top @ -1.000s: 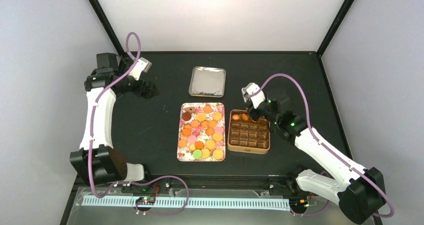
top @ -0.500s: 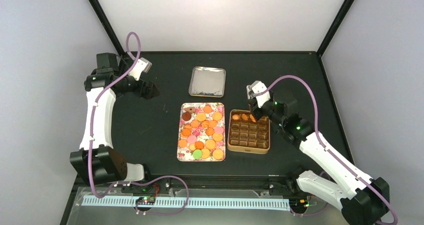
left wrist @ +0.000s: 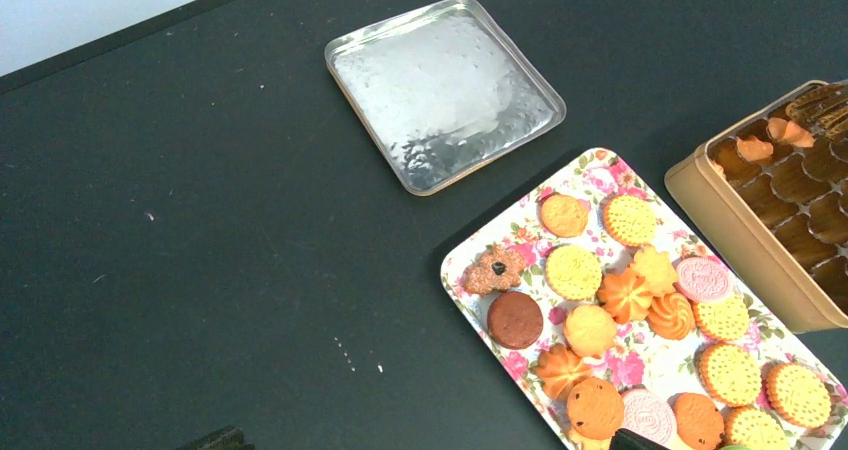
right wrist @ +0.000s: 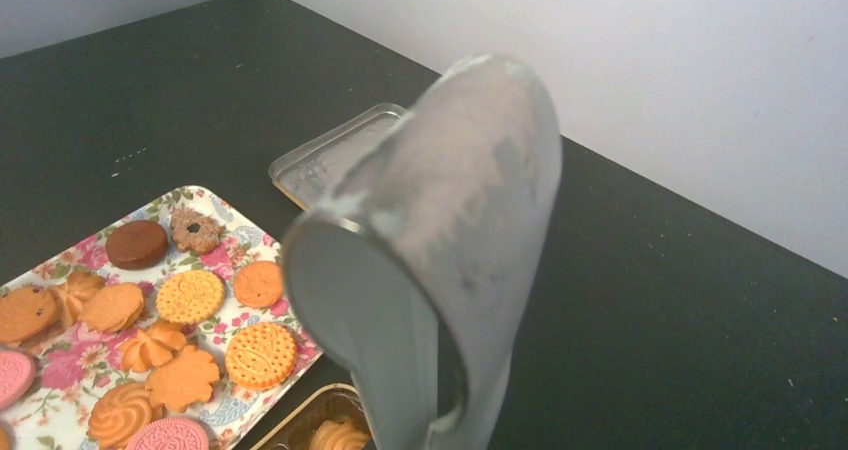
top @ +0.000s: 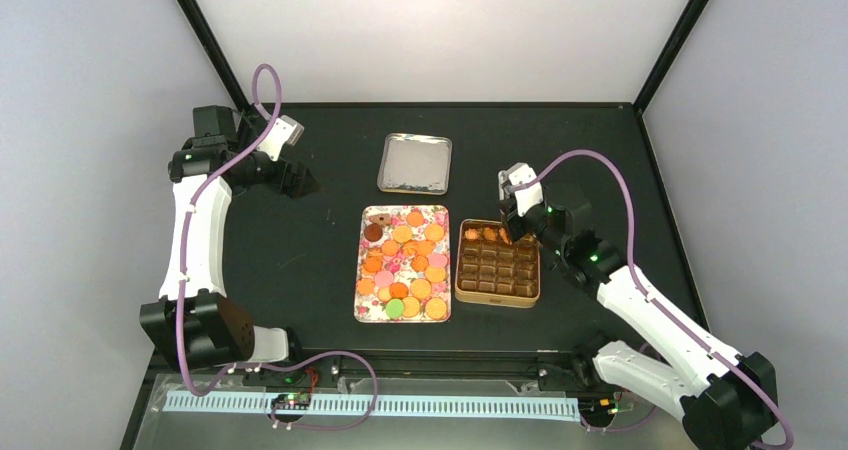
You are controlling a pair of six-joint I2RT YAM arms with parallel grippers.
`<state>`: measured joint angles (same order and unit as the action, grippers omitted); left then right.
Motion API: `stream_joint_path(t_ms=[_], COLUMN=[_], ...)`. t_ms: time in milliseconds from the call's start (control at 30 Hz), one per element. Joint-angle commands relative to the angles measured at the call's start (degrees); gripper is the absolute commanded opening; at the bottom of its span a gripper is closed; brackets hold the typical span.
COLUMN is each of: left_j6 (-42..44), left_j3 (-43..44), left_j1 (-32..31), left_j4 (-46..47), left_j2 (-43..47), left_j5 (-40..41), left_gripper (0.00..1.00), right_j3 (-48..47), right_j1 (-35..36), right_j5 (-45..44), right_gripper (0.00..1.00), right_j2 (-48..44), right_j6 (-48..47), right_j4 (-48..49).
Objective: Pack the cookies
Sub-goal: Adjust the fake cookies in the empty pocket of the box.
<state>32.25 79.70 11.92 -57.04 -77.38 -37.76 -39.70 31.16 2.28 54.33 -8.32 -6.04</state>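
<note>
Several cookies [top: 402, 260], mostly round and orange with a few pink, green and dark brown, lie on a floral tray [top: 364, 310]; they also show in the left wrist view [left wrist: 640, 310] and the right wrist view [right wrist: 190, 295]. A tan tin [top: 498, 297] with brown compartments stands right of the tray, with orange cookies [top: 481, 234] in its far row. My right gripper [top: 511, 222] hovers over the tin's far edge; in the right wrist view a big curved grey shape blocks the middle of the picture. My left gripper [top: 300, 180] is open and empty, far left of the tray.
A silver tin lid [top: 415, 163] lies upside down behind the tray, also in the left wrist view [left wrist: 445, 90]. The black table ends at walls on the left, right and back.
My right gripper has moved a little right and back from the tin's far-left corner to its far edge. The left arm has not moved.
</note>
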Motion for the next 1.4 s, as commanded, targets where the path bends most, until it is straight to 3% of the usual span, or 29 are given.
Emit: stream_joint_path(t_ms=[0,233,433,800,1100,1233,1367], left_j6=[0.53,0.91,0.61,0.89,0.97,0.96,0.89], left_j3=[2.62,2.71,2.93,2.87,3.21,3.46,3.23], left_j1=[0.21,0.22,0.27,0.23,0.23,0.25,0.21], left_j4=[-0.87,-0.97,-1.05,-1.19,-1.58,-1.8,-1.84], left_j2=[-0.64,-0.48,-0.73,-0.77,-0.62,-0.57,-0.57], left_j5=[-1.65,-1.48,-1.76,-1.77,-2.01,-2.0,-1.99], left_gripper=[0.95,0.95,0.95,0.94,0.94,0.94,0.94], right_j3=[0.32,1.65,3.08,4.97,2.02,-0.2,-4.21], right_j1=[-0.4,-0.4,-0.4,-0.42,-0.39,-0.27,4.37], right_j5=[-3.83,-3.51,-5.31,-13.06,-11.34,-4.3,-2.53], right_gripper=[0.07,0.05,0.01,0.01,0.01,0.02,0.04], right_j2=[-0.14,-5.89,-5.35,-6.53,-7.22,-5.31,-0.93], right_j6=[2.86,6.99,13.62,15.44,16.38,14.89,14.1], right_j4=[1.68,6.26,7.62,3.41,3.36,5.33,8.03])
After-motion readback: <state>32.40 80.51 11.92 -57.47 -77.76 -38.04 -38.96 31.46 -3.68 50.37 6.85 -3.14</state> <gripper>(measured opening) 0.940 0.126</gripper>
